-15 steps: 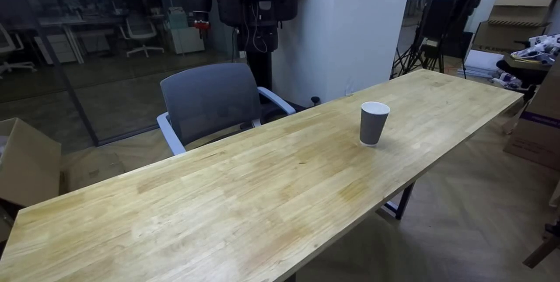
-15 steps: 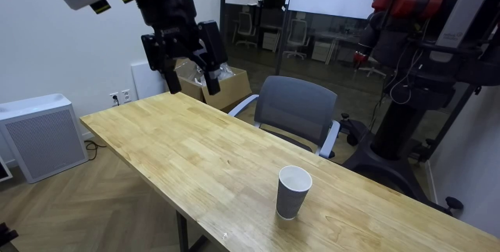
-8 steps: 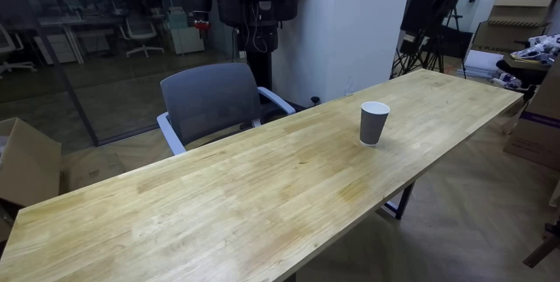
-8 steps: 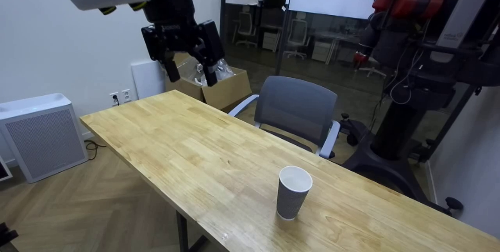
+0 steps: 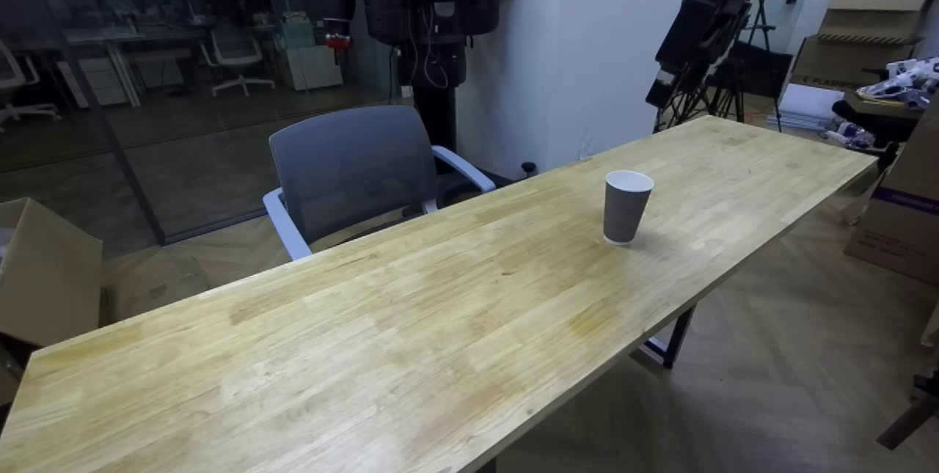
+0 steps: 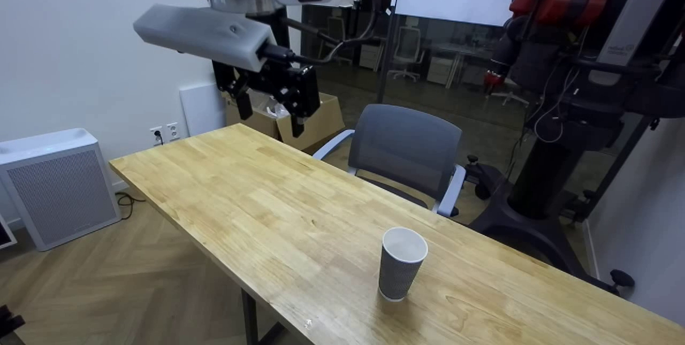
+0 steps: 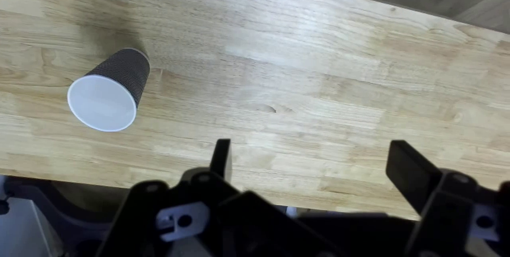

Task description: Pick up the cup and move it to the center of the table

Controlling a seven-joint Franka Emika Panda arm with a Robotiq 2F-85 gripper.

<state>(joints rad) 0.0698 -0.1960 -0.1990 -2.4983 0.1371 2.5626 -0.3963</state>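
The cup is dark grey with a white rim and stands upright on the light wood table. It shows in an exterior view nearer the camera than my gripper. In the wrist view the cup is at the left, its white inside visible, apart from the fingers. My gripper is open and hangs in the air above the table. It also shows at the upper right of an exterior view. In the wrist view the gripper's fingers are wide apart with only bare table between them.
A grey office chair stands against the table's long side. A dark robot with red arms stands behind it. An open cardboard box is beyond the table's end. An air purifier stands on the floor.
My wrist has turned and tilted, and its camera housing has swung in front of the gripper in an exterior view. The gripper has come lower and further into the other exterior picture. The cup has stayed still.
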